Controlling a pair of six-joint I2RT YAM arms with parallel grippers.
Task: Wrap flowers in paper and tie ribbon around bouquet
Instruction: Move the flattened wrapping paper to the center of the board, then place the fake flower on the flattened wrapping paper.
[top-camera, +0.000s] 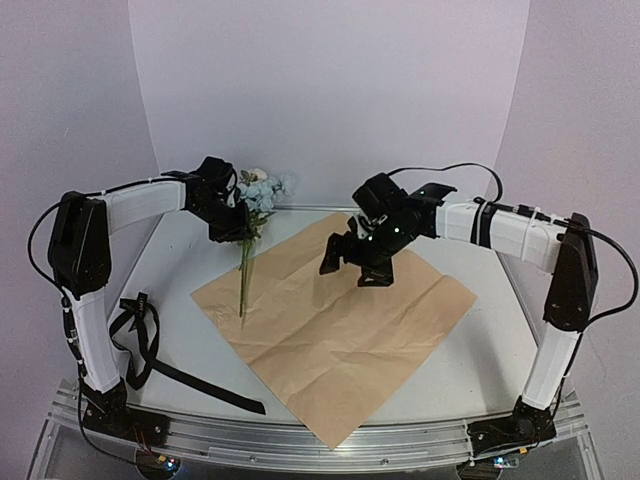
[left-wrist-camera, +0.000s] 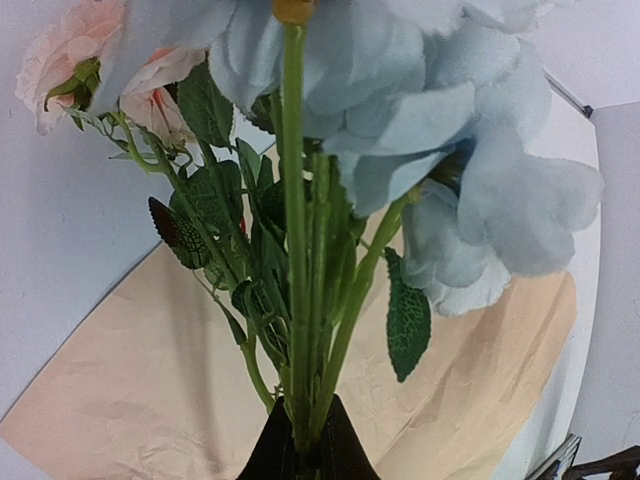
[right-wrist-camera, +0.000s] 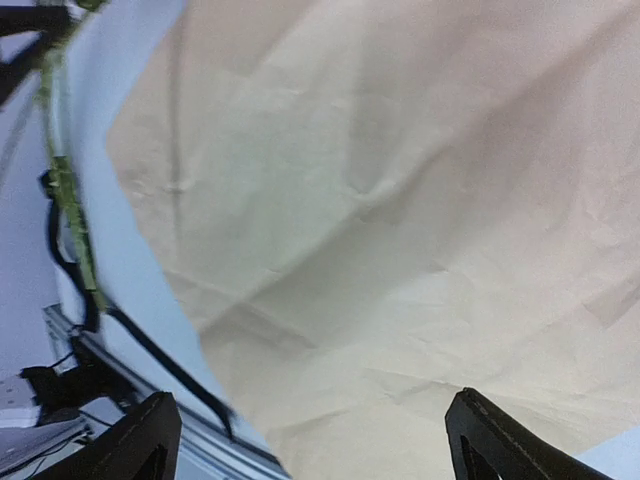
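The flowers (top-camera: 258, 192), pale blue, cream and peach blooms on thin green stems, hang above the table's back left. My left gripper (top-camera: 232, 226) is shut on the stems (left-wrist-camera: 305, 330) just below the leaves, and the stem ends reach down to the paper's left corner. The paper (top-camera: 340, 320) lies flat with its tan-orange side up. My right gripper (top-camera: 353, 266) hovers open over the paper's far part (right-wrist-camera: 380, 220), its fingers (right-wrist-camera: 140, 440) wide apart with nothing between them. The black ribbon (top-camera: 150, 350) lies loose on the table at the front left.
A metal rail (top-camera: 300, 440) runs along the table's near edge, and the paper's near corner overhangs it. Pale walls enclose the back and sides. Black cables trail along both arms.
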